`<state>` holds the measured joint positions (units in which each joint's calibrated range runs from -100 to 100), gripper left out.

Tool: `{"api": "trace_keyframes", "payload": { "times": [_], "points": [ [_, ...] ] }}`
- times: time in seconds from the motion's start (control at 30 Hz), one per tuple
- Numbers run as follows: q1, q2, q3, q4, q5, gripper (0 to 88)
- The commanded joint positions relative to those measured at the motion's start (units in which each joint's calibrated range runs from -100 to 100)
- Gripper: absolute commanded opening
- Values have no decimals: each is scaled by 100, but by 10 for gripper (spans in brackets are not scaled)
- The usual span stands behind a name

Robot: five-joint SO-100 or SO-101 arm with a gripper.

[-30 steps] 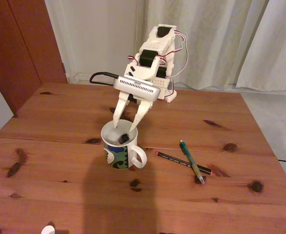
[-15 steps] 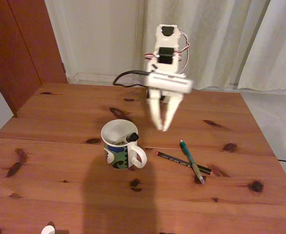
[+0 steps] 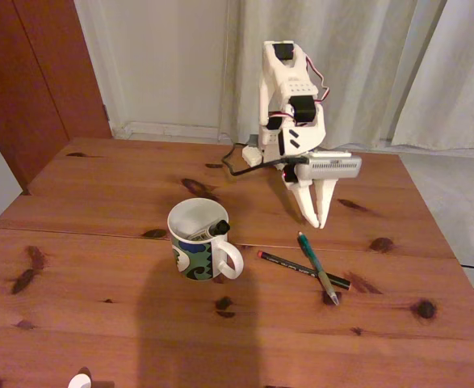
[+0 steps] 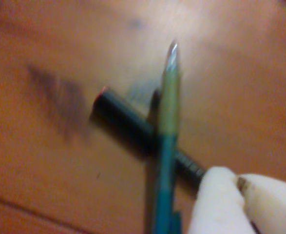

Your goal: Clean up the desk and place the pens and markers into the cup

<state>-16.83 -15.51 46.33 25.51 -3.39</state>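
Now, the scene as we read it, working outward from the tool:

Gripper: we saw the gripper hanging tips-down above the desk, its two white fingers close together and holding nothing; the wrist view showed them nearly meeting at the lower right, though blur kept us from saying whether they fully touched.

Just below the gripper: the teal-green pen lay directly under and a little toward the camera from the tips, crossing over the thin black pen, whose red end pointed away toward the cup. In the wrist view the green pen ran up the middle, on top of the black pen.

Further off: the cup stood well to the gripper's side, on the left in the fixed view, upright, handle toward the pens.

Inside the cup: the marker leaned on the rim, black cap showing.

Done: we judged one of three pieces put away.

Left: both crossed pens remained on the desk; we reckoned the green one, lying on top, the easier to lift first.
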Motion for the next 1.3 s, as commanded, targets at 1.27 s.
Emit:
{"api": "trace_keyframes", "payload": {
  "times": [1.27],
  "points": [
    [-2,1944,-1197,-138,172,144]
  ]
}}
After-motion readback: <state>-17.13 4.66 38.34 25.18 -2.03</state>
